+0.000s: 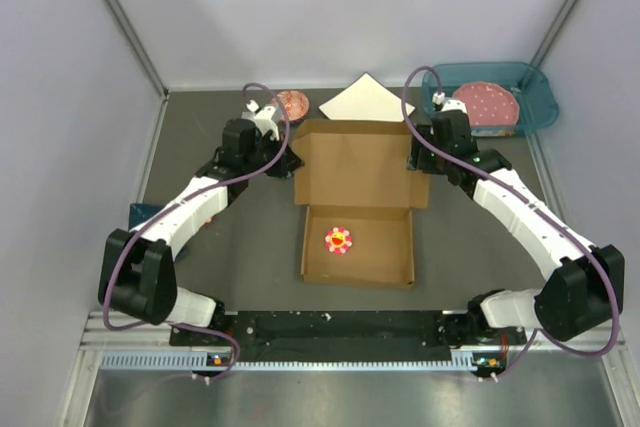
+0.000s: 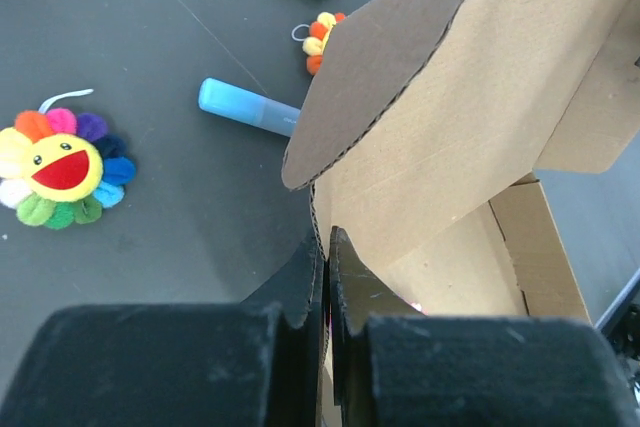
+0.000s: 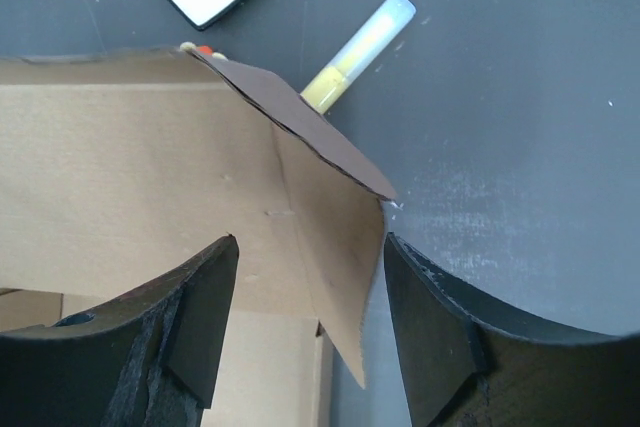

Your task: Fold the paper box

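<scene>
Dark grey table [image 1: 250, 247], paper box [image 1: 357, 237] at centre, white sheet [image 1: 360, 99] behind it, teal tray [image 1: 541, 97] far right

I see soft, even overhead light with faint shadows; the desk [image 3: 500, 177] carries a pale sheen, and the left end effector [image 2: 325, 252] looms blurred (too close to focus).

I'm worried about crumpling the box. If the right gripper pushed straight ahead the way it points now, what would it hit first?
The cardboard box: its side flap stands between the fingers of the open right gripper. Beyond lies a yellow tube, though depth is unclear.
</scene>
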You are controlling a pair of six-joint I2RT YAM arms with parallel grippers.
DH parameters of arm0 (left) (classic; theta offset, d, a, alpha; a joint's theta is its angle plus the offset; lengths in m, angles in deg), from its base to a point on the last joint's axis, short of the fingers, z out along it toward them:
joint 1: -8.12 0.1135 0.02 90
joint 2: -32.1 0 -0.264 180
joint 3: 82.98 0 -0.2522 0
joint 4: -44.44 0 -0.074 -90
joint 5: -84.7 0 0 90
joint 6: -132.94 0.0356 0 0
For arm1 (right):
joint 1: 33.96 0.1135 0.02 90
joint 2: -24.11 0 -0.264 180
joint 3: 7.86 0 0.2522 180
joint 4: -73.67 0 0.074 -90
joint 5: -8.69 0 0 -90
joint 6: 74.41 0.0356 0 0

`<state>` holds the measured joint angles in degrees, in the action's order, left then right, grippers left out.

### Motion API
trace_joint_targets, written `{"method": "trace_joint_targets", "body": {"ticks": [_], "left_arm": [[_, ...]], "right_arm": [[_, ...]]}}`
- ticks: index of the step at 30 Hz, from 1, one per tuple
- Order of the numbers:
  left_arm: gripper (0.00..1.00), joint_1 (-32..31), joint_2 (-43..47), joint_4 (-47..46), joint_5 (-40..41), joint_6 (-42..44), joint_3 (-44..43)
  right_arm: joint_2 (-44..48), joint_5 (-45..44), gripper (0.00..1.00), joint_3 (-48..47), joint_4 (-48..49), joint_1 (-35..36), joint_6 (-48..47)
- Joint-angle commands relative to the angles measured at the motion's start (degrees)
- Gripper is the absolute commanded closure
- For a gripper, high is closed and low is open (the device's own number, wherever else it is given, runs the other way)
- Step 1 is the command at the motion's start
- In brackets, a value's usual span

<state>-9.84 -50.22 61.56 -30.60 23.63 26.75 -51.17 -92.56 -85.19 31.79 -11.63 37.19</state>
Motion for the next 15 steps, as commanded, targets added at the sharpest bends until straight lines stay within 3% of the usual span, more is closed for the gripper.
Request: {"method": "trace_joint_targets", "body": {"ticks": [1,5,11,15], "left_arm": [[1.00,-1.03,4.88,-7.13,6.84,1.29,3.33],[1.00,-2.26,7.52,-10.02,10.44,0.77,6.14],[1.00,-5.59,12.44,-15.04,17.99,-0.64,12.82],[1.00,-8.31,14.90,-19.69,21.34,-1.25,16.69]], "right_arm": [[2.60,-2.46,0.39,-1.12,-2.12,-0.53,-0.69],[2.60,-2.91,0.42,0.02,-2.12,-0.62,-1.04],[3.74,-0.71,0.59,2.48,-1.50,-0.44,-0.16],[4.80,0.43,0.62,3.19,-0.54,0.17,-0.51]]}}
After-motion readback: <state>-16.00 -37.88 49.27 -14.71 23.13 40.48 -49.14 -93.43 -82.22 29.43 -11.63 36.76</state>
